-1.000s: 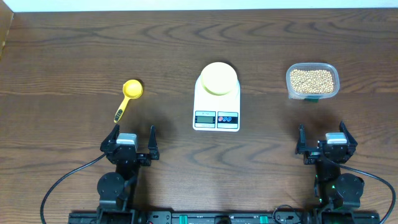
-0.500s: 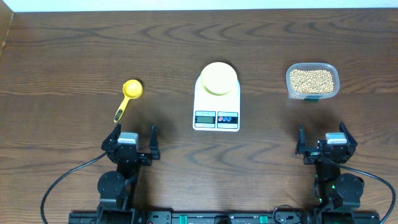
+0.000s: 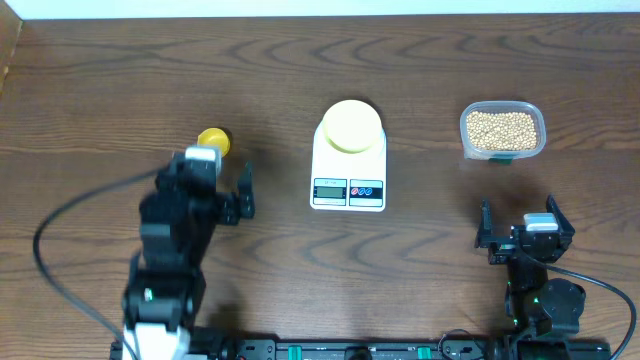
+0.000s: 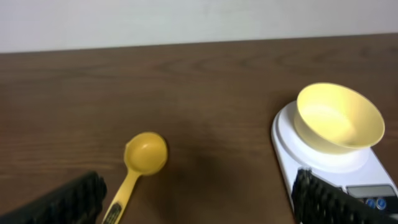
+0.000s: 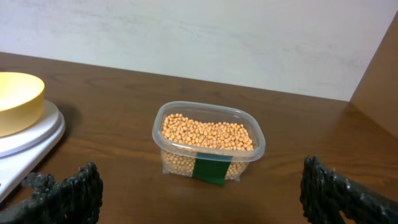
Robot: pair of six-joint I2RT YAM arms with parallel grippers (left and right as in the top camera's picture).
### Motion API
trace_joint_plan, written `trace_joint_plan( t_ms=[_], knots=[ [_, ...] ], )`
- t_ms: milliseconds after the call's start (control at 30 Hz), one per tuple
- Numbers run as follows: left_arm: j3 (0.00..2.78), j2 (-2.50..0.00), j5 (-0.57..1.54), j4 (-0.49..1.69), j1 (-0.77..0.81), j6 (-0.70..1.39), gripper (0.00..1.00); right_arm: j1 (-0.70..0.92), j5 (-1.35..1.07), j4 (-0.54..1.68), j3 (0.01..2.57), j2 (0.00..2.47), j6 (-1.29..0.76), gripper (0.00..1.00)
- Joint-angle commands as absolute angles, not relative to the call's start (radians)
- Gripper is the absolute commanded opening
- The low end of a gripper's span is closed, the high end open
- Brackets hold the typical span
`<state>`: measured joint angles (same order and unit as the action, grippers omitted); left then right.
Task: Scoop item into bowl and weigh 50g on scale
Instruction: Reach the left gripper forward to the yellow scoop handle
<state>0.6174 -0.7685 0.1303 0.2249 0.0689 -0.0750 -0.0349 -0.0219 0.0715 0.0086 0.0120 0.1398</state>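
At the lower right of the overhead view, the right hand (image 3: 519, 222) sits low over the dark wooden surface (image 3: 120, 80), its fingers spread wide and released, with nothing between them. The left hand (image 4: 199, 177) is further up the frame at mid-left, also released and holding nothing. Its arm covers the handle of a yellow measuring spoon (image 4: 138, 165). In the left wrist view the spoon lies flat on the surface just ahead of the black fingers, nearer the left one, with its round cup pointing away.

Past the hands, at the centre of the overhead frame, the white scale (image 3: 348, 170) has its display and three buttons on the lower edge. The pale yellow bowl (image 3: 350, 126) stands upright on the scale's platform at the upper end.

At the upper right, well apart from the scale, the tan beans (image 3: 502, 129) fill a clear plastic container (image 5: 177, 163) that has a green label (image 5: 210, 169) on its near wall. A pale wall runs along the far edge of the surface.
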Motion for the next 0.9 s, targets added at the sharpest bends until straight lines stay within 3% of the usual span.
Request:
trace_joint_plan(
  t_ms=[0, 233, 367, 633, 867],
  knots=[
    [0.796, -0.93, 0.173, 0.313, 0.068, -0.062, 0.97, -0.026, -0.014, 0.075, 0.006, 0.007, 0.147, 0.99],
    [1.15, -1.28, 0.226, 0.564, 0.017, -0.062, 0.97, -0.026, -0.014, 0.075, 0.006, 0.007, 0.147, 0.99],
    [1.281, -1.438, 0.463, 0.599, -0.088, -0.107, 0.97, -0.026, -0.014, 0.075, 0.006, 0.007, 0.147, 0.99],
    [1.312, -1.612, 0.538, 0.568, -0.304, -0.183, 0.97, -0.026, -0.014, 0.075, 0.006, 0.007, 0.147, 0.99],
    [1.311, -1.65, 0.538, 0.584, -0.373, -0.17, 0.98, -0.026, -0.014, 0.075, 0.006, 0.007, 0.147, 0.99]
  ],
)
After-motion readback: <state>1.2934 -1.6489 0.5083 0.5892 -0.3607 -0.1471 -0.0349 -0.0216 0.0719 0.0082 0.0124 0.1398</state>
